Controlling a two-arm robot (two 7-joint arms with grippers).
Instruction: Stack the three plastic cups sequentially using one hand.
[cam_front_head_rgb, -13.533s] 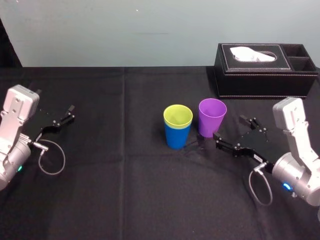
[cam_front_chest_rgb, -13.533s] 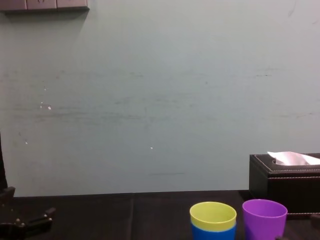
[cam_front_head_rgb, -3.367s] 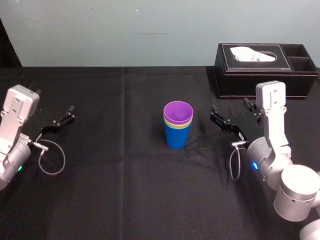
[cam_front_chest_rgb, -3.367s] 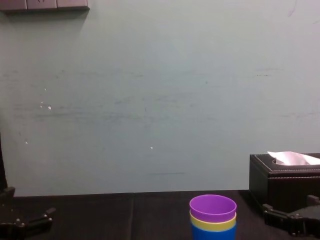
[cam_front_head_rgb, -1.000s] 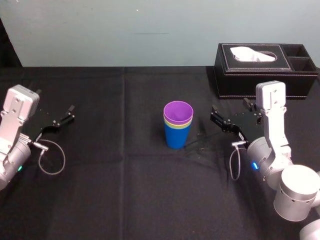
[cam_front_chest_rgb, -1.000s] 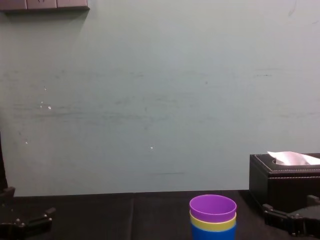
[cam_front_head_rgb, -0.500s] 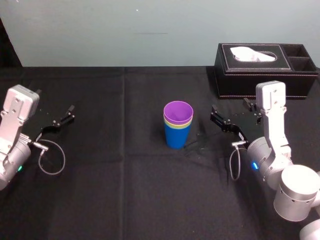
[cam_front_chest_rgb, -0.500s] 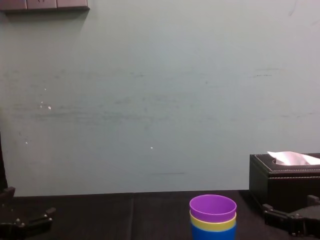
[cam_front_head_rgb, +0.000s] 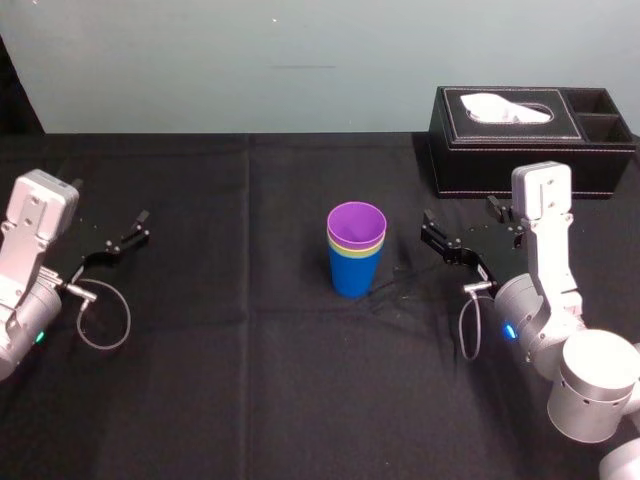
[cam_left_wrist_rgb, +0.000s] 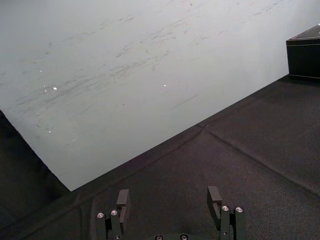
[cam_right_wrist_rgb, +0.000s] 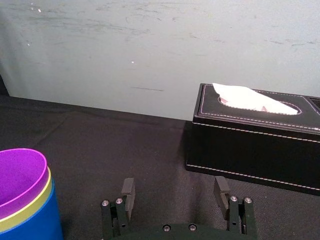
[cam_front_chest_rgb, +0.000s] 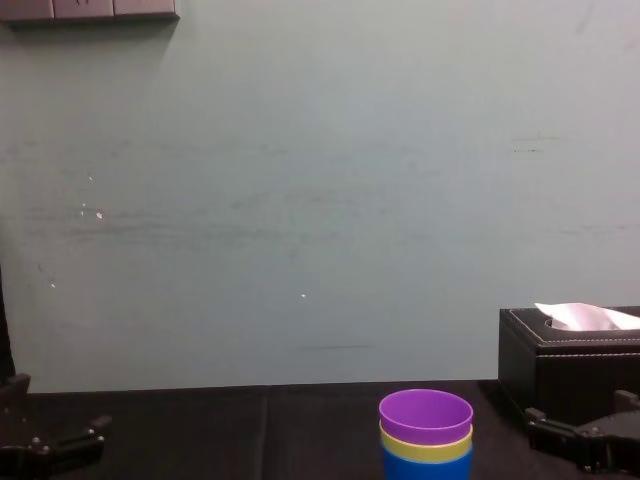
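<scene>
Right, all three cups are nested in a single stack (cam_front_head_rgb: 355, 252) standing upright near the middle of the table (cam_front_head_rgb: 250, 390), well in from every edge. Blue cup (cam_front_head_rgb: 353, 277) on the bottom, carrying most of the visible height; the yellow-green cup (cam_front_head_rgb: 356, 247) shows as a thin band above it; the purple cup (cam_front_head_rgb: 357, 221) sits inside on top, its round mouth open upward. Smooth plastic all round, tapered walls, plain rims, each rim sitting a little above the one below.

Over on the stack's right, the right gripper (cam_right_wrist_rgb: 174, 186) hangs near it but clear of it, dark jointed fingers (cam_right_wrist_rgb: 128, 189) spread apart with nothing between them. The left gripper (cam_left_wrist_rgb: 168, 197) is out by the table's left edge, well apart from the cups, fingers likewise spread and holding nothing.

Underneath, a black cloth with soft creases covers the table. At the far right corner sits a black box (cam_front_head_rgb: 530, 140), leather-look with pale stitching, a white tissue (cam_front_head_rgb: 505, 106) poking from its top slot.
</scene>
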